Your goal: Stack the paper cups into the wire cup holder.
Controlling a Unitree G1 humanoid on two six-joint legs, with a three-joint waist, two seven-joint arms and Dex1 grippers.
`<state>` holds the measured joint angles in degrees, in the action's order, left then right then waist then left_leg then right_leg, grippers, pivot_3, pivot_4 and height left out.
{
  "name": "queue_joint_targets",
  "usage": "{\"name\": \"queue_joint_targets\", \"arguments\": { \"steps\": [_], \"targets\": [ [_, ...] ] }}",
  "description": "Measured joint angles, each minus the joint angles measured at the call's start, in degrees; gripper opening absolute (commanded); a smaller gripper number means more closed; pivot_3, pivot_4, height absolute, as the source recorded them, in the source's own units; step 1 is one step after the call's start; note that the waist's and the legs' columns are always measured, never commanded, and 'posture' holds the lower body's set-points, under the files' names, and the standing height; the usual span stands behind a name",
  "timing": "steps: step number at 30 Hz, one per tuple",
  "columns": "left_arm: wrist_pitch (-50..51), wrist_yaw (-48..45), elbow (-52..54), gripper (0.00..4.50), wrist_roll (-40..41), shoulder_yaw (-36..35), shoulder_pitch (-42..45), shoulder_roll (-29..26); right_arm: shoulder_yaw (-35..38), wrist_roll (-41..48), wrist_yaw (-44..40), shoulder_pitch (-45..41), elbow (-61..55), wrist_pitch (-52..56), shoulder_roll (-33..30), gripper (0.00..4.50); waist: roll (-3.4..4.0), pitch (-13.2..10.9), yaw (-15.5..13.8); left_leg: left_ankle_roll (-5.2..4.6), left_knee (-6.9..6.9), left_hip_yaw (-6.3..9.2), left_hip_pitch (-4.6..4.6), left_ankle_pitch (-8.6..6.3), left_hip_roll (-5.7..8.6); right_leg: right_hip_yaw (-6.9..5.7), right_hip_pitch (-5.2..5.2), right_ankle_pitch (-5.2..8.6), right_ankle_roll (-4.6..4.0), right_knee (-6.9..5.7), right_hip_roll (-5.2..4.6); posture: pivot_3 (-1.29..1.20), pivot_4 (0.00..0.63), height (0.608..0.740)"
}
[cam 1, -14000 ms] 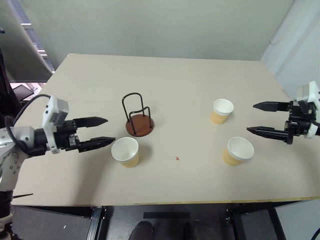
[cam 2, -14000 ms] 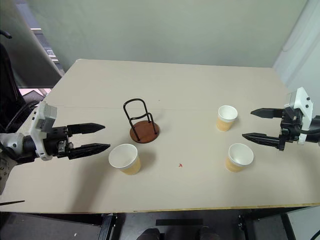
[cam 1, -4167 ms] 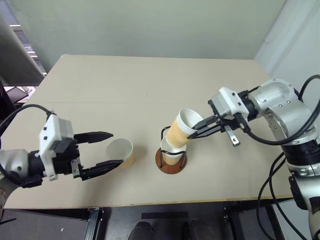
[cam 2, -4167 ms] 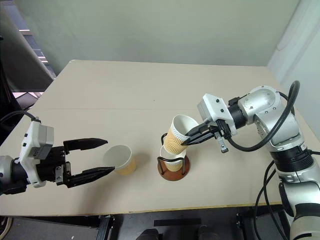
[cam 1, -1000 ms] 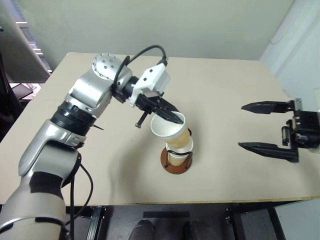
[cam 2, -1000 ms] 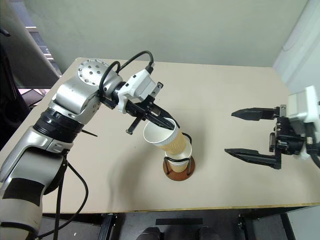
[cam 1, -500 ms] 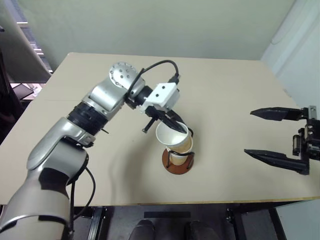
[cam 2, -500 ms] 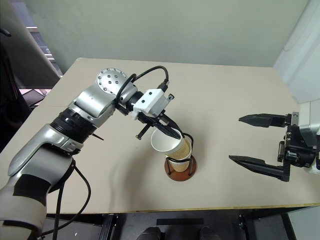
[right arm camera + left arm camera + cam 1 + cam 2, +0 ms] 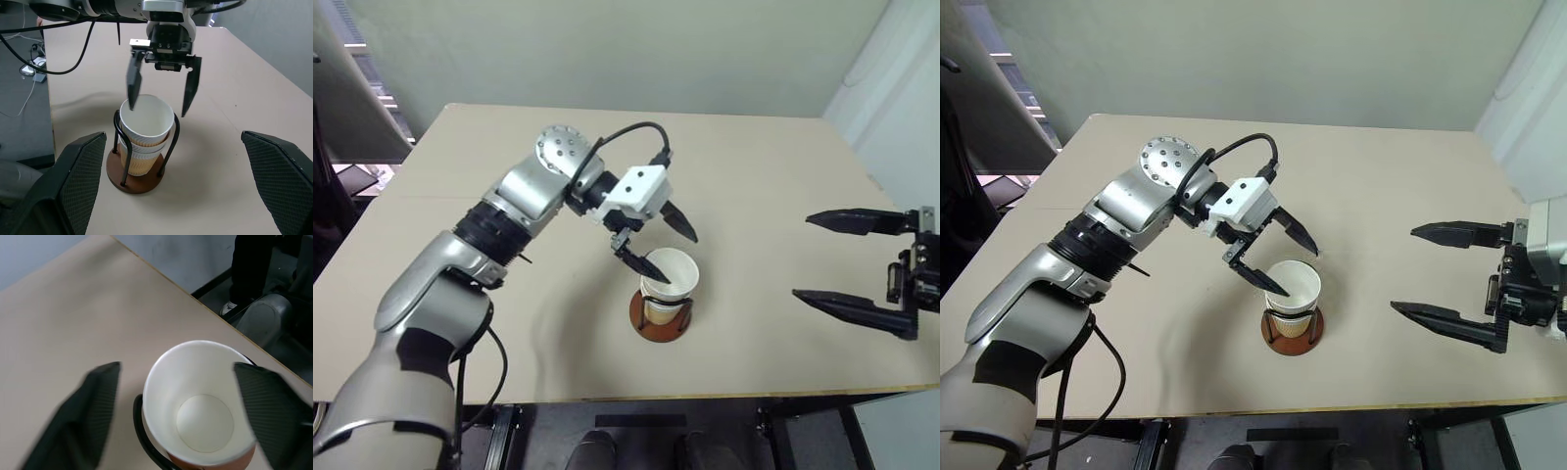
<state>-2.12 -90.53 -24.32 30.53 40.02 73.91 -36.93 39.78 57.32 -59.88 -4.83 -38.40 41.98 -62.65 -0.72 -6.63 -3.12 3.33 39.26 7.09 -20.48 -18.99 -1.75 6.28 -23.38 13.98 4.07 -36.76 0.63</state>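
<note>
paper cups nested in the wire cup holder, top rim between the wide-open, empty left gripper fingers; right gripper open, empty, well apart.

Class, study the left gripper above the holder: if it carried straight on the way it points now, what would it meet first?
Most likely the top cup of the stack in the wire cup holder. The left gripper points down at it with open fingers straddling the rim, though exact depth is hard to judge.
</note>
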Motion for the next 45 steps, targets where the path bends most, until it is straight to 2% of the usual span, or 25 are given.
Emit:
{"name": "queue_joint_targets", "arguments": {
  "steps": [7, 11, 15, 19, 23, 27, 32, 45],
  "targets": [
    [3.56, 0.04, 1.04, 4.49, -3.01, -8.41, -3.32, -0.63, -6.21, -3.43, -2.59, -3.15, 4.69, -3.96, -0.71, 4.50, 0.00, 0.00, 0.12, 0.00, 0.01, -0.05, 0.03, 0.00, -0.01, 0.03, -0.02, -0.01, 0.03, -0.03, 0.01, 0.00, 0.150, 0.740],
    [9.65, 1.38, 5.13, 4.49, -2.96, -16.08, -10.24, -5.76, -11.31, -7.56, -5.34, -4.62, 9.68, -7.27, -0.88, 4.50, 0.03, 0.02, 0.49, 0.01, -0.05, -0.10, 0.04, 0.01, -0.03, 0.02, -0.11, -0.01, 0.03, -0.07, 0.04, 0.00, 0.150, 0.740],
    [16.90, 2.97, 9.66, 4.49, -0.46, -25.12, -21.75, -12.96, -14.43, -10.42, -8.69, -5.65, 16.05, -9.16, -1.05, 4.50, 0.07, 0.04, 0.81, 0.06, -0.15, -0.13, 0.06, 0.04, -0.04, 0.00, -0.28, -0.01, 0.02, -0.13, 0.06, 0.00, 0.150, 0.740],
    [26.02, 6.31, 16.53, 4.49, 6.16, -37.76, -35.73, -18.71, -16.41, -11.90, -11.18, -7.10, 20.92, -10.11, -1.02, 4.50, 0.07, 0.04, 1.09, 0.08, -0.19, -0.13, 0.06, 0.05, -0.10, 0.05, -0.34, -0.01, 0.02, -0.17, 0.05, 0.00, 0.150, 0.740],
    [33.45, 10.31, 24.28, 4.49, 13.09, -51.36, -49.32, -21.18, -17.67, -12.69, -11.37, -8.04, 23.16, -10.34, -0.05, 4.50, 0.09, 0.07, 0.92, 0.06, -0.24, -0.15, 0.22, 0.06, -0.08, 0.11, -0.22, 0.01, -0.02, -0.18, 0.01, 0.00, 0.150, 0.740],
    [36.98, 14.75, 28.01, 4.49, 14.92, -59.48, -59.89, -20.85, -18.13, -13.23, -10.39, -7.58, 24.25, -10.29, 1.33, 4.50, 0.08, 0.07, 0.91, 0.05, -0.22, -0.17, 0.43, 0.05, -0.09, 0.18, -0.06, 0.08, -0.18, -0.28, 0.04, 0.00, 0.150, 0.740],
    [38.71, 18.48, 31.03, 4.49, 16.78, -63.65, -62.48, -19.39, -19.25, -13.87, -10.19, -7.69, 24.18, -10.13, 1.63, 4.50, 0.07, 0.08, 0.93, 0.05, -0.20, -0.18, 0.50, 0.05, -0.07, 0.19, 0.00, 0.12, -0.45, -0.37, 0.04, 0.00, 0.150, 0.740],
    [39.12, 22.16, 32.81, 4.49, 17.76, -63.90, -62.94, -17.23, -22.27, -15.59, -10.34, -11.33, 25.97, -9.35, 1.63, 4.50, 0.07, 0.07, 1.34, 0.07, -0.28, -0.22, 0.51, 0.04, -0.08, 0.18, -0.09, 0.12, -0.49, -0.43, 0.04, 0.00, 0.150, 0.740]
  ]
}}
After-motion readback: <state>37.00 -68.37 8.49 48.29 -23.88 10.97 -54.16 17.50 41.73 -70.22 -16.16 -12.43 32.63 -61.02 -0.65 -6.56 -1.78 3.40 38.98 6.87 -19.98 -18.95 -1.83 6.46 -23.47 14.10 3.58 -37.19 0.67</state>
